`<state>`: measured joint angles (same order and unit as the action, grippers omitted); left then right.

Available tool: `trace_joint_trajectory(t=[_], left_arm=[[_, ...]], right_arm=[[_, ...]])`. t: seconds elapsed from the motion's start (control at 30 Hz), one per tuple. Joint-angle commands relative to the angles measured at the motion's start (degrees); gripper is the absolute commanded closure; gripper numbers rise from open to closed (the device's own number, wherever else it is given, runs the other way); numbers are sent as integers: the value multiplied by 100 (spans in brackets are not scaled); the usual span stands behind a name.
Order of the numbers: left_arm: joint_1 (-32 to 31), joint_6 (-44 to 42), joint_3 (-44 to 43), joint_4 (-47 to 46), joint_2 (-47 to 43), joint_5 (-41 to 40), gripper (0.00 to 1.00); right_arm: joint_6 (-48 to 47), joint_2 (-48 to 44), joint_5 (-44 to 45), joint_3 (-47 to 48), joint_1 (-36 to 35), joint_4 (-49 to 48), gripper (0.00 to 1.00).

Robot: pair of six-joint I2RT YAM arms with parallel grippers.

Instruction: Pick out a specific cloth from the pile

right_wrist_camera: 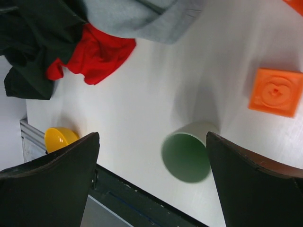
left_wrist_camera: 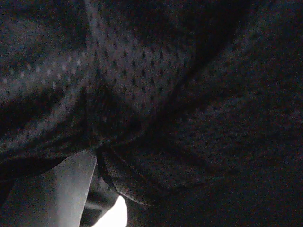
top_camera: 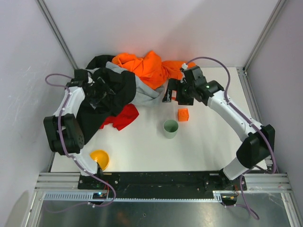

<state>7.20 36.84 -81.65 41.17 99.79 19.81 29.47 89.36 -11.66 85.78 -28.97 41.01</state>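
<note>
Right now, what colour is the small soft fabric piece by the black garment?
Plain bright red cloth, clearest in the right wrist view.

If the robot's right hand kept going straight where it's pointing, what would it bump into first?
Probably the white table, just beside the green cup. The right hand is open and the cup sits a little off-centre, so it might clip the rim; depth is unclear.

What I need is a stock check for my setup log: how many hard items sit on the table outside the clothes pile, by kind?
Green cup: 1
Yellow bowl: 1
Orange block: 1
Total: 3
</note>
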Motion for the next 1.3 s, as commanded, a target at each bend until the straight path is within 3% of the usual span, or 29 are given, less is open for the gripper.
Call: trace_joint_trajectory(t=[0.0, 0.23, 0.5, 0.87, 1.03, 1.27], left_arm=[[92, 155, 511, 24, -782, 39, 0], [97, -26, 1083, -130, -1553, -16, 0], [97, -213, 1157, -138, -1678, 125, 0], [23, -1171, 1168, -133, -1998, -465, 0], [-525, -1897, 1029, -130, -2107, -1136, 0], [-1846, -2668, 865, -135, -1799, -2714, 0]], right_arm=[[108, 481, -83, 733, -433, -67, 1], [94, 1568, -99, 1917, -1075, 331, 1], [143, 2501, -332, 2941, -1537, 736, 1], [145, 3145, -790, 3131, -1791, 875, 1], [178, 3309, -912, 3148, -1799, 942, 1], [190, 3365, -920, 3143, -1789, 989, 1]])
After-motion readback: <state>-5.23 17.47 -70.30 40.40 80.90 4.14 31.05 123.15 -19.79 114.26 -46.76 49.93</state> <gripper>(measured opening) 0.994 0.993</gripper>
